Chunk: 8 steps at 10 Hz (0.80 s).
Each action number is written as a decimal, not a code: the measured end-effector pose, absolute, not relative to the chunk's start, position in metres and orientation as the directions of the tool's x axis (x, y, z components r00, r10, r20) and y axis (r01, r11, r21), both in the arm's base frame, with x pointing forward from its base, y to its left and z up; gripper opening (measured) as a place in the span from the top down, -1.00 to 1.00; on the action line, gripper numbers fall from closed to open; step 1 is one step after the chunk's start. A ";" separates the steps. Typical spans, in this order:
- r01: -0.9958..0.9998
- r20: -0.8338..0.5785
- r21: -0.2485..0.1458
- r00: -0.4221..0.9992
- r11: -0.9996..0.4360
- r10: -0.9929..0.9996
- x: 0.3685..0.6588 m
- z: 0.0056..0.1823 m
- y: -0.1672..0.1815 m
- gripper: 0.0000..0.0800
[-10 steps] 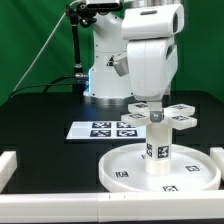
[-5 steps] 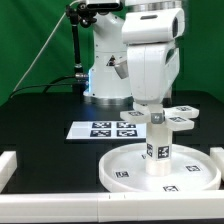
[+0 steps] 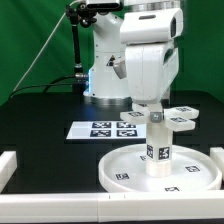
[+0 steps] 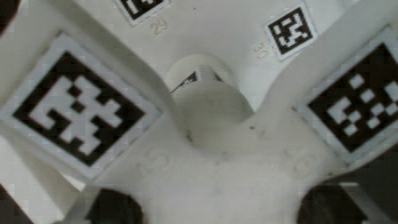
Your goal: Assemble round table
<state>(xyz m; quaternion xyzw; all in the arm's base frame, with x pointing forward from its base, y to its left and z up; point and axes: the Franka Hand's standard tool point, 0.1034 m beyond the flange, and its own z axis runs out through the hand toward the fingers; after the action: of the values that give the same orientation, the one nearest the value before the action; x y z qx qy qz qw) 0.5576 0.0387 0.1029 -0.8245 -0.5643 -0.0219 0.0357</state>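
The large rimmed round disc [image 3: 125, 172] lies at the exterior view's lower right. The short thick cylinder leg [image 3: 157, 148] stands upright on its middle. The cross-shaped foot piece [image 3: 175, 118] sits on top of the leg. My gripper [image 3: 149, 107] comes straight down onto the foot piece and is shut on its middle, between the arms. In the wrist view the foot piece [image 4: 196, 110] fills the picture with its tags. My gripper [image 4: 228, 205] has dark fingertips [image 4: 116, 205] on either side of the white middle of the cross. The joint between foot and leg is hidden.
The marker board [image 3: 105, 129] lies flat behind the disc, toward the exterior view's left. White border rails run along the front [image 3: 60, 211], the left [image 3: 8, 165] and the right [image 3: 216, 152]. The robot's base [image 3: 100, 75] stands at the back.
The hand and the foot piece have turned a little on top of the leg between the earliest frame and now. The disc and leg have turned very slightly.
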 end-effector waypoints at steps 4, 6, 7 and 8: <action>0.918 0.076 -0.037 0.396 -0.394 0.915 0.558 0.103 0.039 -0.09; 0.783 0.080 -0.064 0.622 -0.619 0.779 0.557 0.103 0.037 -0.09; 0.710 0.083 -0.068 0.704 -0.701 0.705 0.557 0.103 0.037 -0.09; 0.639 0.087 -0.077 0.769 -0.765 0.633 0.557 0.103 0.037 -0.09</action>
<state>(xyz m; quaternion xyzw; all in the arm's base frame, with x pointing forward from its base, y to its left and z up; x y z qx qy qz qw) 0.5570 0.0372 0.1026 -0.9391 -0.3386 -0.0276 0.0512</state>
